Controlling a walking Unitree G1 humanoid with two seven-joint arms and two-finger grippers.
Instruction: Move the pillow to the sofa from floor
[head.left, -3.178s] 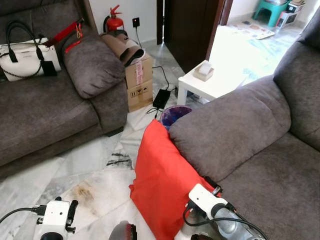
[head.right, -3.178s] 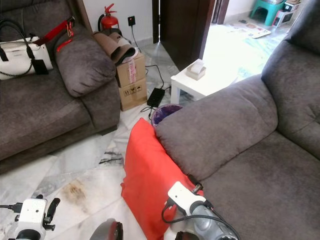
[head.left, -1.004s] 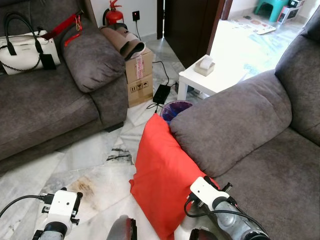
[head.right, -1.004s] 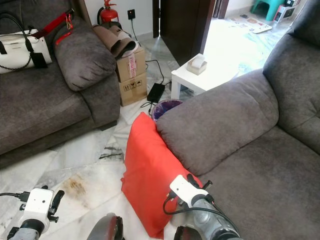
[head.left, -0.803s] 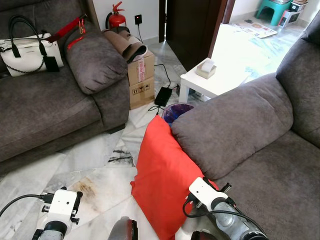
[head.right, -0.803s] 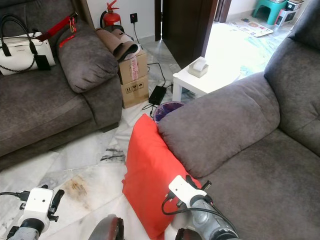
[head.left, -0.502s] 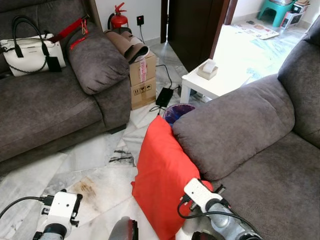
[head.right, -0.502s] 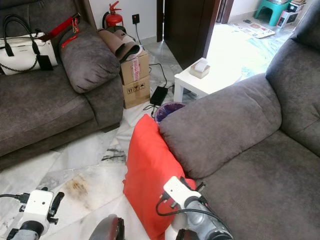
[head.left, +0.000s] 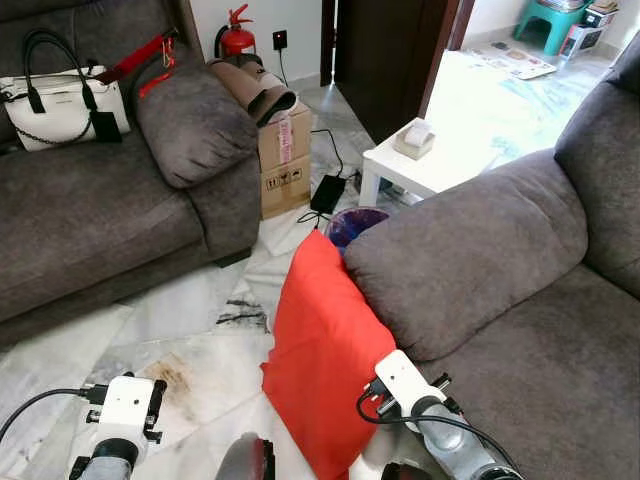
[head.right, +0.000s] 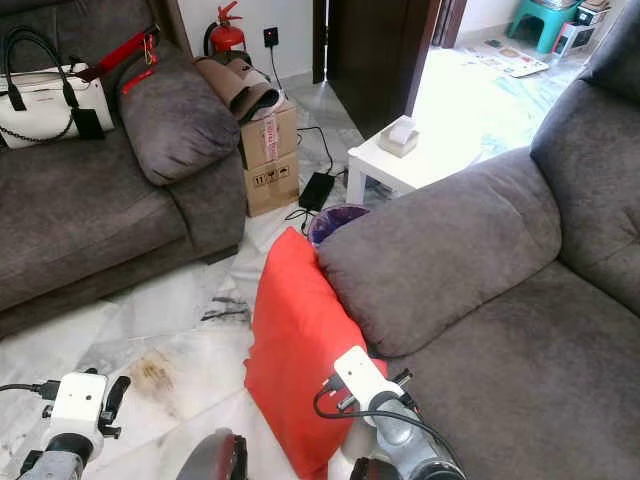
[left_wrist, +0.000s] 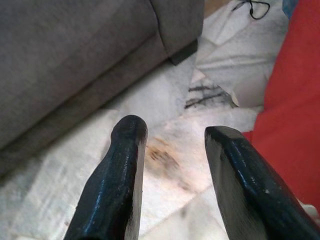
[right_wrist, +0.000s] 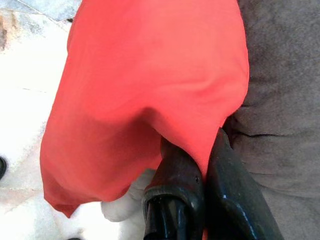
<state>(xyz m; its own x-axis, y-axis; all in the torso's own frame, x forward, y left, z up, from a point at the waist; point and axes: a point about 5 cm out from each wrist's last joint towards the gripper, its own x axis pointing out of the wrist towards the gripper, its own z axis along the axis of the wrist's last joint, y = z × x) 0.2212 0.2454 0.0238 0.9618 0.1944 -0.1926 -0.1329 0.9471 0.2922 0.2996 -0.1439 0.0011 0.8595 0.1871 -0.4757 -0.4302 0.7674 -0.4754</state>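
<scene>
While the left gripper (left_wrist: 172, 150) hangs low over the floor (head.left: 190, 310) with its fingers spread and nothing between them, the work is on the other side. Ahead of it lie pale marble tiles with a brown stain; beyond them, a grey couch (head.left: 90, 220) carrying a white handbag (head.left: 60, 95).

The pillow (head.left: 325, 355) — red, standing on edge on the floor — leans against the sofa (head.left: 470, 250) arm. It sits to the right of the left gripper and right in front of the right one.

The right gripper (right_wrist: 200, 160) is pressed onto the pillow's lower edge, a fold of red cloth pinched between its fingers, the sofa's grey upholstery just beside them.

Step in hand, as I read it: the grasp looks made and the lift not yet begun, since the pillow's bottom corner is on the tiles. The next move calls for raising it clear of the sofa arm and swinging it right onto the seat cushion. The pinch is on one edge only, so the cloth may slip or the pillow sag.

Room beyond the grippers — a cardboard box (head.left: 283, 160), a fire extinguisher (head.left: 236, 38) against the wall, a purple bin (head.left: 357, 223) behind the pillow, and a small white table (head.left: 425, 165) near an open doorway.
</scene>
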